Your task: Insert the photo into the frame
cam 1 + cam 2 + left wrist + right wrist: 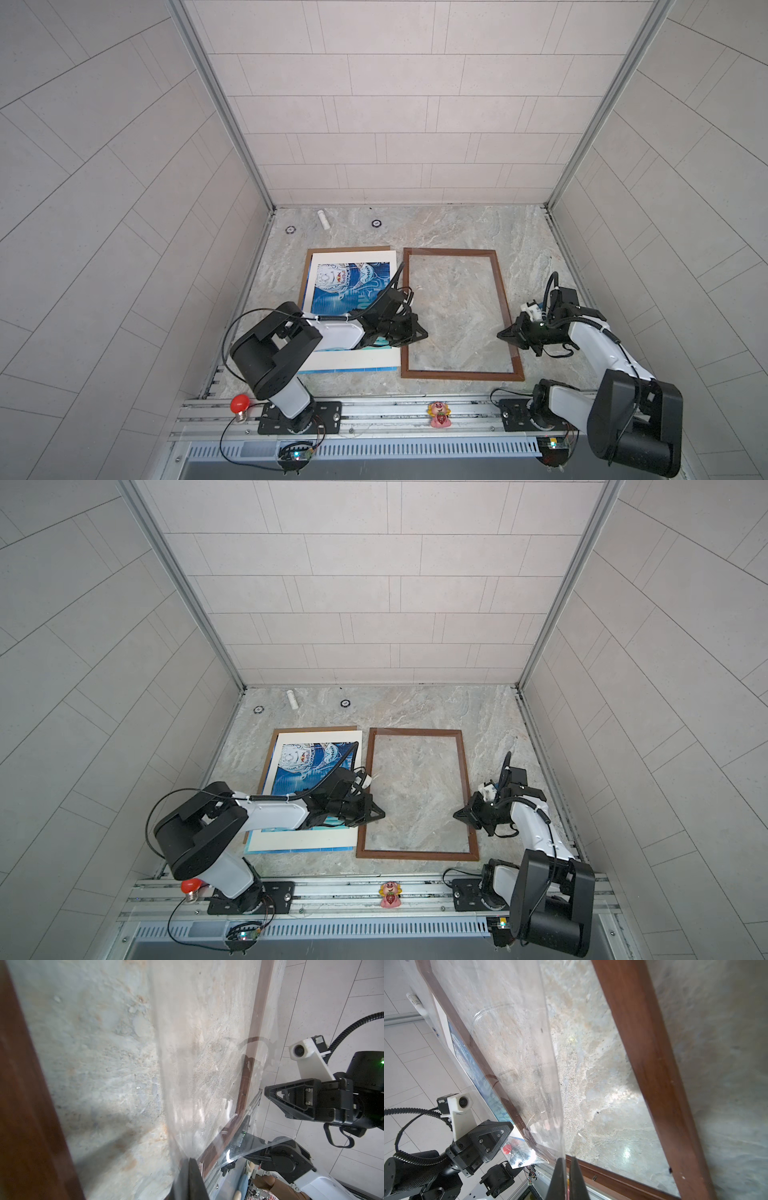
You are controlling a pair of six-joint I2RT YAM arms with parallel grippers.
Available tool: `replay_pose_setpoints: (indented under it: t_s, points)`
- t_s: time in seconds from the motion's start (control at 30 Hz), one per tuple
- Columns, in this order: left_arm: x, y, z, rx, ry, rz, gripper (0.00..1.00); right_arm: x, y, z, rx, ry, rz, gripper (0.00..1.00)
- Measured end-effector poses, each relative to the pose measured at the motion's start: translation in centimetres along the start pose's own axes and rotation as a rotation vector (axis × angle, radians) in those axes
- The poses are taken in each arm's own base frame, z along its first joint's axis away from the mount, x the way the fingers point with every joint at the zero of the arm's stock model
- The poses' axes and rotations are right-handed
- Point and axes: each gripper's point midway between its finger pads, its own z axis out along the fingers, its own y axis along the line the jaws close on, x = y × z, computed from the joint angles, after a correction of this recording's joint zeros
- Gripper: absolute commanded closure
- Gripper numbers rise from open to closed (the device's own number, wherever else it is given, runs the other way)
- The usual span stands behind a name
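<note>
Grip check: left gripper (420, 332) and right gripper (502, 334) both clamped tight on opposite edges of clear pane (512, 1043), held bowed above frame (459, 376). Best kept level, lightly taut, no creasing. Photo (349, 282) face up on backing board (308, 270), just left of frame, partly under left arm. Pane blocks frame opening for now. White tube (323, 219) and small rings (289, 229) far back, no obstacle.
</note>
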Motion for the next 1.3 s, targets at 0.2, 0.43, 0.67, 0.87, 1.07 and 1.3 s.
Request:
replay_pose_setpoints:
  t_s: [0.2,0.43,0.67,0.87,1.07,1.3]
  points:
    - [0.2,1.7,-0.1,-0.044,-0.022,0.007,1.00,0.1,-0.1,0.4,0.022,-0.005,-0.027,1.00]
    - [0.1,2.4,-0.1,-0.064,-0.042,0.036,1.00,-0.5,-0.3,0.3,0.047,-0.043,-0.047,1.00]
    - [0.0,2.4,-0.1,-0.055,-0.054,0.058,1.00,-0.5,-0.7,0.5,0.053,-0.049,-0.044,1.00]
    - [-0.4,2.0,0.4,-0.026,-0.063,0.064,1.00,-0.8,-0.8,0.6,0.063,-0.062,-0.053,1.00]
    - [-0.2,2.4,1.2,-0.020,-0.052,0.054,1.00,-1.0,-0.3,-0.2,0.064,-0.120,-0.098,1.00]
    - [0.1,2.7,1.6,-0.018,-0.036,0.049,1.00,-0.6,-0.1,-0.1,0.096,-0.128,-0.135,1.00]
